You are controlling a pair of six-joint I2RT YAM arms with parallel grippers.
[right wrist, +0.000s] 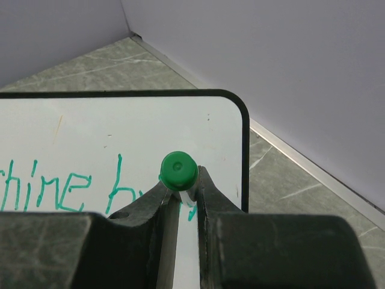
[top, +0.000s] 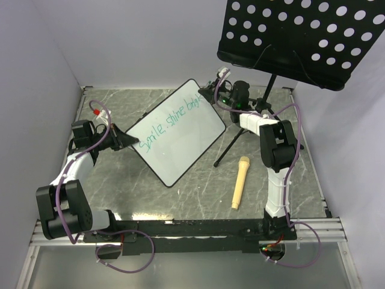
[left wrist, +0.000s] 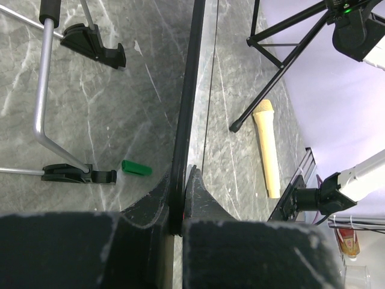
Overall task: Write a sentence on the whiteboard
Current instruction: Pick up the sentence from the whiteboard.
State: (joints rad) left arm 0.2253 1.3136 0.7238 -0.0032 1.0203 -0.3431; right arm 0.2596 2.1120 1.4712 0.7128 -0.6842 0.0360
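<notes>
Two clamps, left jaws on whiteboard (top: 174,135), right jaws on marker (right wrist: 178,170), cap (left wrist: 136,168) wrist-view only

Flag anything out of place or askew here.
A small green cap lies loose on the table by the whiteboard, which sits diagonal to the table edges with its frame clamped by the left gripper. Nothing looks spilled or broken.

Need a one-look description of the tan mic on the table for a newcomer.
Find the whiteboard mid-table, then the black stand to its right. The mic lies flat on the table, just nearer than the stand's foot, beside the right arm. It is the only tan thing there, with its rounded head at the far end.
</notes>
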